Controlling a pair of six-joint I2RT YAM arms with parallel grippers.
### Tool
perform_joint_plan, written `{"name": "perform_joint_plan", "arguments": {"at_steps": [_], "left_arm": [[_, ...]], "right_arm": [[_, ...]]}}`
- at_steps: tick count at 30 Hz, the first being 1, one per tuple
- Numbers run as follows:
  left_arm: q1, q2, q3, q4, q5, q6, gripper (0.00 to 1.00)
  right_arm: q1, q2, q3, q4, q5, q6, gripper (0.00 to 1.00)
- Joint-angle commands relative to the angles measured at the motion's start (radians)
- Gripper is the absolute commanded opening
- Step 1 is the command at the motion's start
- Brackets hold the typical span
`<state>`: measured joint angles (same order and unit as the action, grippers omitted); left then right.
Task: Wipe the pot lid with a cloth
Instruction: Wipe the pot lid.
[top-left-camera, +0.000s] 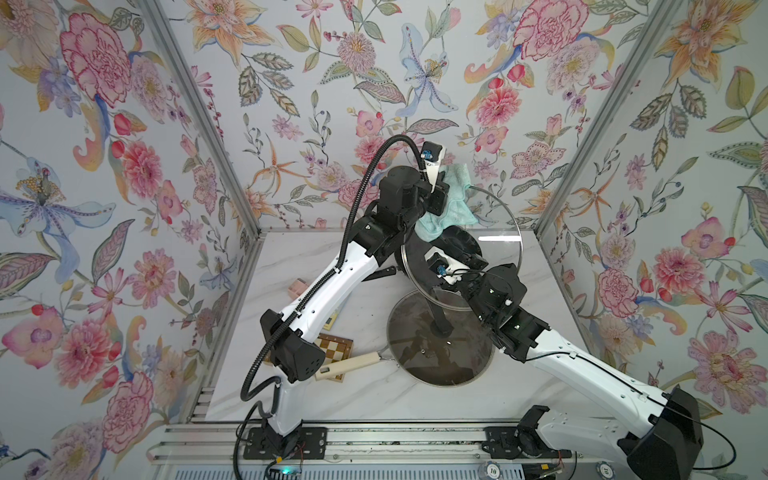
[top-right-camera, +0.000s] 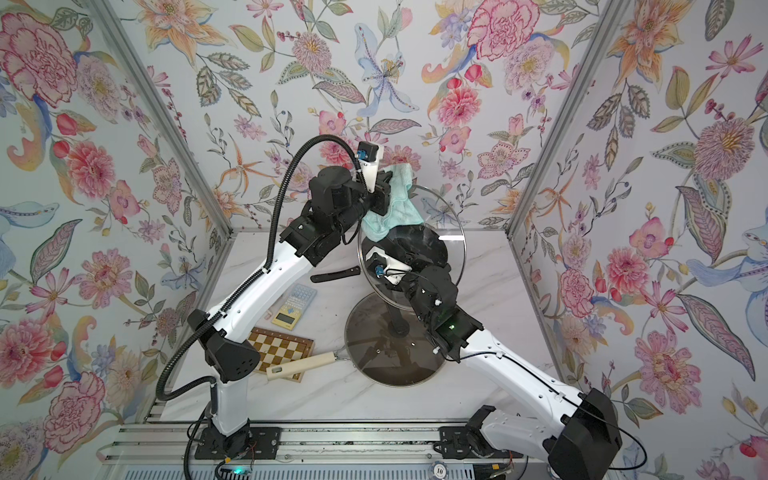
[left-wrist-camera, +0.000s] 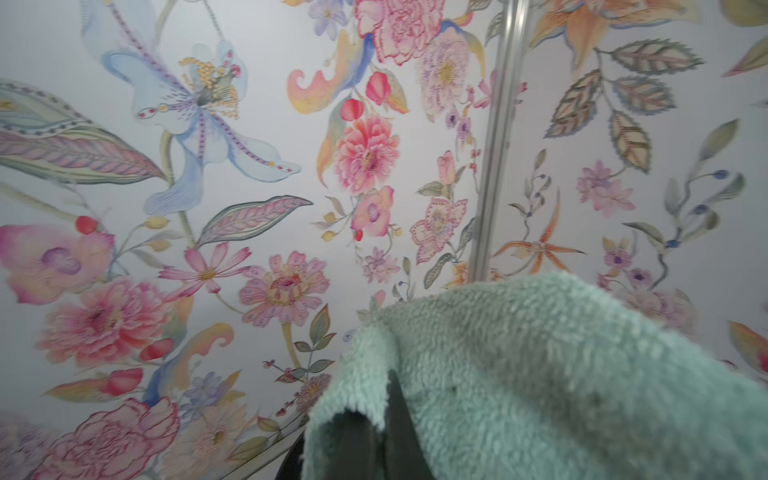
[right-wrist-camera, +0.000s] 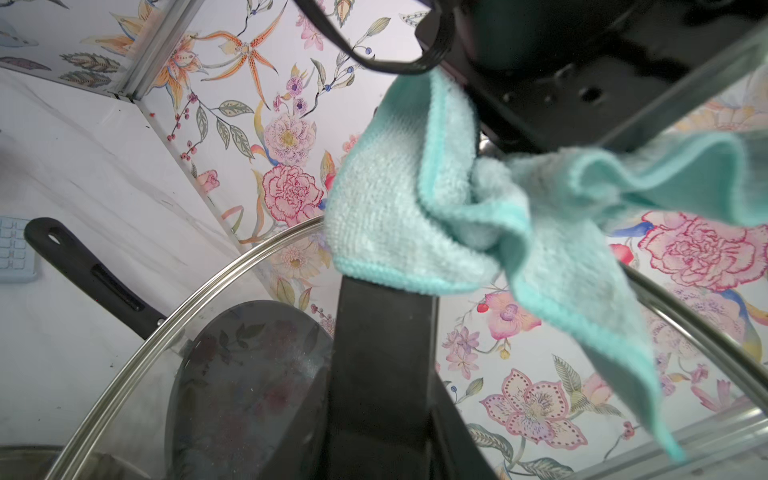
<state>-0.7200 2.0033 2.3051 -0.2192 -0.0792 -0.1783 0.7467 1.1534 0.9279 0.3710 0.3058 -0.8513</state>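
Nearest the front rail, on the white marble bench (top-left-camera: 374, 399), a round dark pan (top-left-camera: 440, 353) with a cream handle lies flat, and the handle crosses a corner of a small chessboard (top-right-camera: 282, 349). Just beyond the board sits a pale blue calculator (top-right-camera: 293, 307). A small pink block (top-left-camera: 297, 286) shows at the edge of the left arm. Above the middle of the bench the right hand (top-left-camera: 463, 251) is closed on the centre of the pot lid (top-left-camera: 500, 266), a glass disc with a metal rim. The lid is held off the bench, tilted up on edge. Behind it a black frying pan (top-right-camera: 336, 275) rests on the bench, its long handle pointing left. Higher and farther back, the left hand (left-wrist-camera: 374, 407) is clamped on the cloth (top-left-camera: 453, 203), with the mint terry bunched round its dark fingers (left-wrist-camera: 399, 415). The cloth hangs at the lid's far upper edge, and one fold crosses the rim in the right wrist view. Whether it presses on the glass cannot be told. Behind everything stands the flowered wall (top-left-camera: 332, 83).
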Motion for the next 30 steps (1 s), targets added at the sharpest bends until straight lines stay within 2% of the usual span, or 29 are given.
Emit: {"name": "perform_joint_plan", "arguments": {"at_steps": [1, 4, 7, 9, 12, 14, 16, 19, 21, 26, 30], "left_arm": [[0.067, 0.022, 0.027, -0.068, -0.202, -0.014, 0.00], [0.123, -0.065, -0.071, 0.030, -0.194, -0.068, 0.00], [0.186, -0.222, -0.300, 0.241, -0.107, -0.146, 0.00], [0.224, -0.311, -0.429, 0.344, -0.054, -0.196, 0.00], [0.237, -0.381, -0.514, 0.347, -0.004, -0.212, 0.00], [0.228, -0.402, -0.560, 0.342, 0.085, -0.251, 0.00], [0.179, -0.403, -0.602, 0.356, 0.130, -0.253, 0.00], [0.035, -0.353, -0.568, 0.310, 0.107, -0.130, 0.00], [-0.025, -0.302, -0.528, 0.296, 0.134, -0.113, 0.00], [-0.068, -0.160, -0.415, 0.257, 0.164, -0.172, 0.00], [-0.112, -0.077, -0.313, 0.166, 0.139, -0.154, 0.00]], "right_arm": [[0.004, -0.055, 0.028, 0.220, 0.011, -0.007, 0.00], [-0.029, -0.054, 0.017, 0.221, 0.018, 0.058, 0.00], [-0.092, -0.051, -0.003, 0.231, 0.007, 0.210, 0.00], [-0.157, -0.047, -0.014, 0.255, 0.021, 0.354, 0.00], [-0.224, -0.031, -0.033, 0.348, 0.108, 0.644, 0.00], [-0.267, -0.008, -0.043, 0.401, 0.162, 0.859, 0.00], [-0.303, 0.018, -0.053, 0.433, 0.158, 1.032, 0.00], [-0.322, 0.065, -0.086, 0.561, 0.175, 1.237, 0.00], [-0.325, 0.086, -0.079, 0.597, 0.181, 1.320, 0.00], [-0.324, 0.134, -0.029, 0.666, 0.167, 1.477, 0.00], [-0.329, 0.141, -0.032, 0.746, 0.213, 1.555, 0.00]]}}
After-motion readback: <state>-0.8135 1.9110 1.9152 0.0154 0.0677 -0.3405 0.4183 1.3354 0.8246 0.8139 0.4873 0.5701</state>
